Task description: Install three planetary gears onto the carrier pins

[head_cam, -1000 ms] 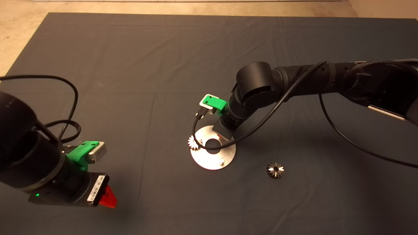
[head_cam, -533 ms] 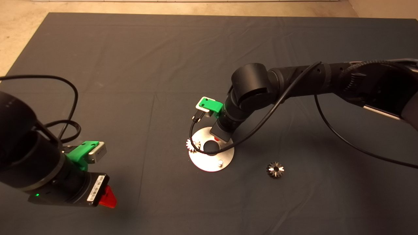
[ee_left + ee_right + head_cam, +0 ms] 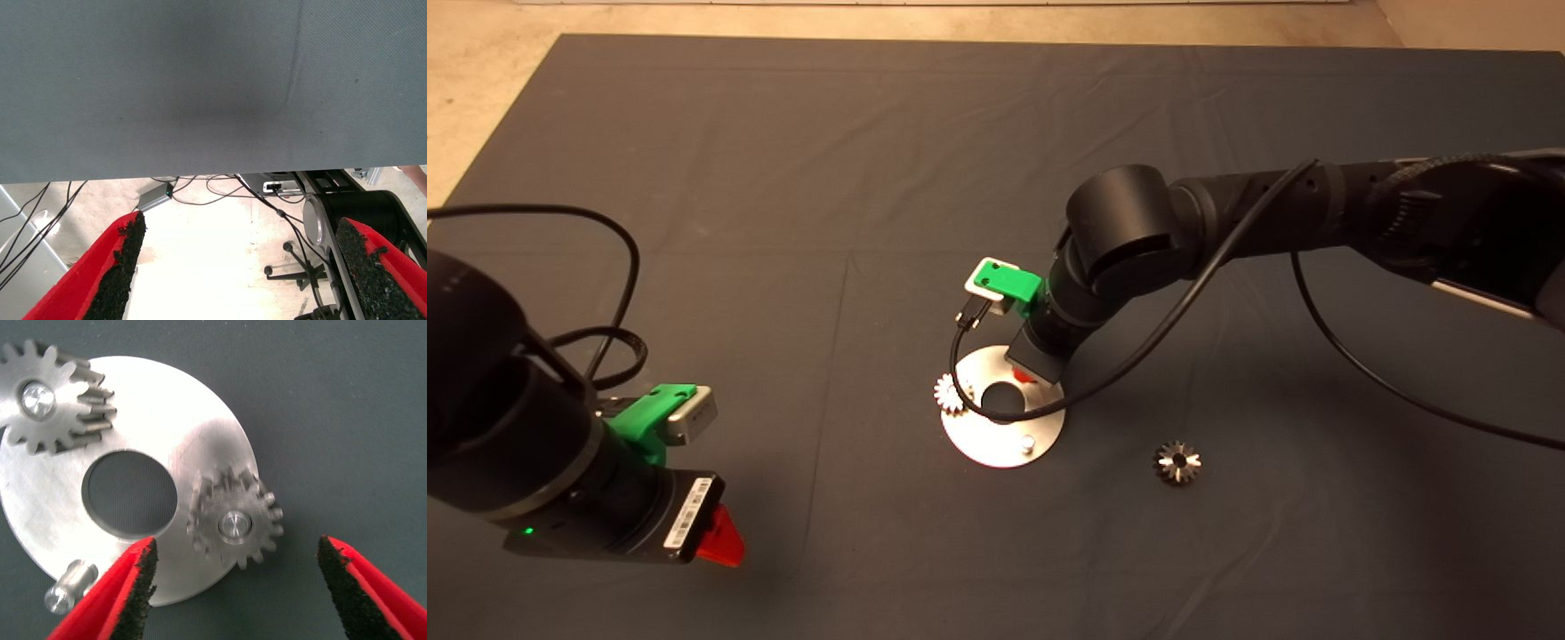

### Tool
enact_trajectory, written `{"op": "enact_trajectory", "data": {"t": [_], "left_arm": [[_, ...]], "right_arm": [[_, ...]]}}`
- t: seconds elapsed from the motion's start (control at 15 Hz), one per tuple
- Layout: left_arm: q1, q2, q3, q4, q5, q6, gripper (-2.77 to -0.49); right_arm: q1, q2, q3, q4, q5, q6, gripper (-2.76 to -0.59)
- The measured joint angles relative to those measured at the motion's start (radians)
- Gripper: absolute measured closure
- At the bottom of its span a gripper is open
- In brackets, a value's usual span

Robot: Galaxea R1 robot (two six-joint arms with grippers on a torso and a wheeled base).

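**Two gears on their pins, one gear on the mat**

Near the front left corner of the table, the left gripper (image 3: 725, 538) waited low over the mat (image 3: 783, 178). Its jaws were spread wide with nothing in them. Past the mat's edge, its camera saw floor and cables (image 3: 220, 190).

Further in, a loose gear (image 3: 1176, 462) lay flat on the mat, off to the right of the plate (image 3: 996, 444) and well apart from it.

The plate lay near the middle of the mat. One pin (image 3: 67, 587) stood bare. A gear (image 3: 235, 518) sat on the second pin, and another gear (image 3: 50, 397) sat on the third pin at the plate's left rim.

The right gripper (image 3: 233, 593) hung just above the plate. Its jaws were released, one on each side of the gear below, not touching it.
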Motion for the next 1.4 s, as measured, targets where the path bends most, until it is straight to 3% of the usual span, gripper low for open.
{"op": "enact_trajectory", "data": {"t": [0.2, 0.53, 0.6, 0.67, 0.73, 1.13, 1.4], "left_arm": [[0.0, 0.0, 0.0, 0.0, 0.0, 0.0, -2.04], [0.0, 0.0, 0.0, 0.0, 0.0, 0.0, -2.04], [0.0, 0.0, 0.0, 0.0, 0.0, 0.0, -2.04], [0.0, 0.002, 0.0, 0.0, 0.0, 0.0, -2.04], [0.0, 0.005, 0.002, 0.0, -0.001, 0.0, -2.04], [0.0, 0.006, 0.004, 0.0, 0.0, 0.001, -2.04], [0.0, 0.006, 0.019, -0.002, 0.0, 0.0, -2.04]], "right_arm": [[0.004, -0.062, 0.107, 0.002, -0.018, 0.025, -1.95], [0.006, -0.221, 0.334, 0.003, -0.023, 0.165, -2.18], [0.006, -0.252, 0.374, 0.003, -0.031, 0.19, -2.18], [0.006, -0.267, 0.412, 0.003, -0.036, 0.203, -2.22], [0.006, -0.27, 0.44, 0.003, -0.032, 0.211, -2.3], [0.0, -0.289, 0.492, 0.003, -0.028, 0.272, -2.33], [-0.056, -0.289, 0.511, 0.004, -0.027, 0.283, -2.33]]}}
